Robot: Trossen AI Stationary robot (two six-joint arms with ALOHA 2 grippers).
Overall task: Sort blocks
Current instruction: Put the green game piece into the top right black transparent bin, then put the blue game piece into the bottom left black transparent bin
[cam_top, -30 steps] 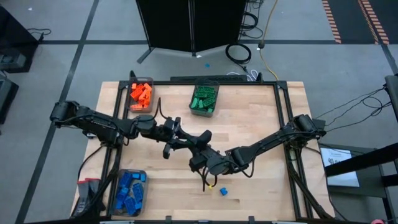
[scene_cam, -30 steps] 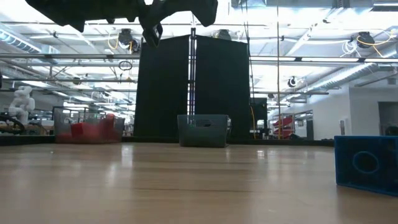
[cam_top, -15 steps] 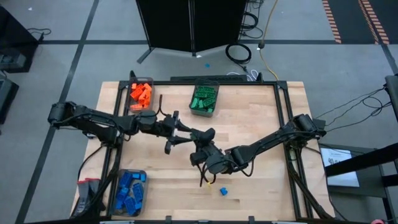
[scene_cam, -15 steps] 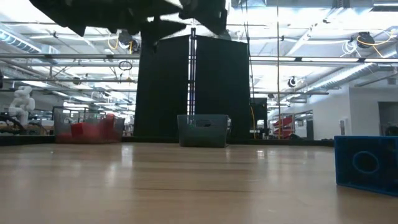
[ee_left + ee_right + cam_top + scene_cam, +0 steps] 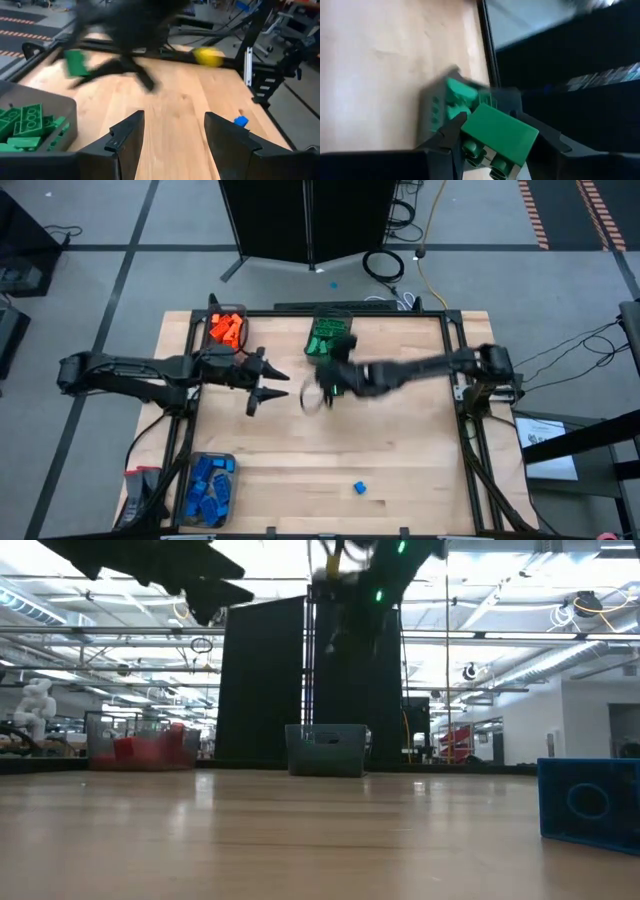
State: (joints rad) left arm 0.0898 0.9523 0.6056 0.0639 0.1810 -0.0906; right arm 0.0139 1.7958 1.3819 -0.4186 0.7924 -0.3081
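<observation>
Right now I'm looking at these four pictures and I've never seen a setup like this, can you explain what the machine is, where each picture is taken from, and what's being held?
It is a robot with two dark arms at a wooden table. One picture looks straight down, one looks level across the tabletop, and two come from cameras on the wrists. The job is sorting toy bricks by colour into bins: orange blocks, green blocks and blue blocks. The right gripper holds a green block and is near the green bin. The left gripper is open and empty, over the table's left side. One loose blue block lies near the front edge.
</observation>
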